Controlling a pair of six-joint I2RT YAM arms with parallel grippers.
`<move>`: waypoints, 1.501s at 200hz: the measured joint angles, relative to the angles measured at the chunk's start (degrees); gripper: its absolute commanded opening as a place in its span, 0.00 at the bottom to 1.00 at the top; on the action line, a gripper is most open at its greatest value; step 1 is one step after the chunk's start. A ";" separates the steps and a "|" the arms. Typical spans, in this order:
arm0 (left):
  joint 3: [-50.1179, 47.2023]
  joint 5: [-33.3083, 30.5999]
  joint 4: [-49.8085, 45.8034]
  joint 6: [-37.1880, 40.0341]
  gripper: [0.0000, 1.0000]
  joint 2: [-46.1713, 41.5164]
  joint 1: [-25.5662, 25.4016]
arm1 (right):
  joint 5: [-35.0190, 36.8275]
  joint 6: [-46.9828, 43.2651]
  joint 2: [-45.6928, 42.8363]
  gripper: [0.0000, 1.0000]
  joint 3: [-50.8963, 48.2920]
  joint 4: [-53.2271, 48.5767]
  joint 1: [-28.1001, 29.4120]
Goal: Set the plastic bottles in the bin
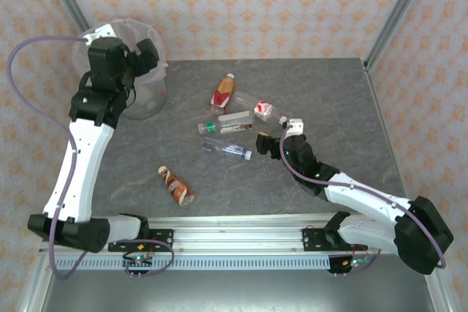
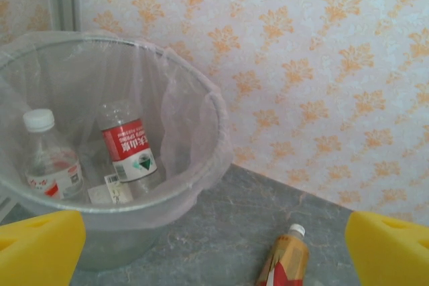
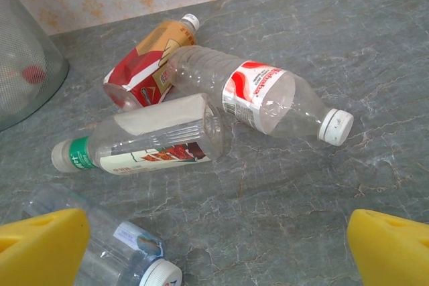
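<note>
Several plastic bottles lie on the grey table: an orange-labelled one (image 1: 222, 93), a red-and-white one with a white cap (image 1: 269, 112), a green-capped one (image 1: 225, 123), a clear one with a small blue label (image 1: 227, 150) and a brown one (image 1: 176, 185) lying apart near the front. The bin (image 1: 148, 99) stands at the far left. Two bottles (image 2: 50, 159) (image 2: 127, 149) stand inside the bin (image 2: 208, 105). My left gripper (image 2: 214, 251) hovers open by the bin's rim, nothing between its fingers. My right gripper (image 3: 218, 246) is open low over the table, just short of the green-capped bottle (image 3: 151, 142) and the red-and-white bottle (image 3: 258, 95).
Patterned walls close the table at the back and sides, with metal posts at the far corners. The orange-labelled bottle (image 2: 285, 262) lies on the table to the right of the bin. The blue-labelled bottle (image 3: 114, 246) lies beside my right gripper's left finger (image 3: 40, 246).
</note>
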 measured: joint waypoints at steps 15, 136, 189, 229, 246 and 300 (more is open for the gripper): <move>-3.67 -1.53 -0.07 -0.04 1.00 -3.13 -1.40 | -0.17 -0.17 0.76 0.99 0.00 0.15 0.00; -27.36 2.80 -8.04 -9.81 1.00 -24.76 -5.97 | -2.99 -0.39 8.37 0.99 3.58 2.32 0.00; -34.40 3.80 -14.16 -18.67 1.00 -23.82 -11.32 | -3.63 -0.35 9.09 0.99 3.78 2.36 0.00; -43.28 4.39 -18.82 -27.47 1.00 -27.39 -16.06 | -3.65 -0.35 9.90 0.99 3.93 2.40 0.00; -45.48 4.72 -20.70 -31.01 1.00 -28.13 -17.99 | -3.85 -0.33 10.47 0.99 4.22 2.51 0.00; -52.30 8.41 -20.81 -38.88 1.00 -26.75 -20.48 | -4.07 -0.13 11.10 0.99 4.61 2.56 0.00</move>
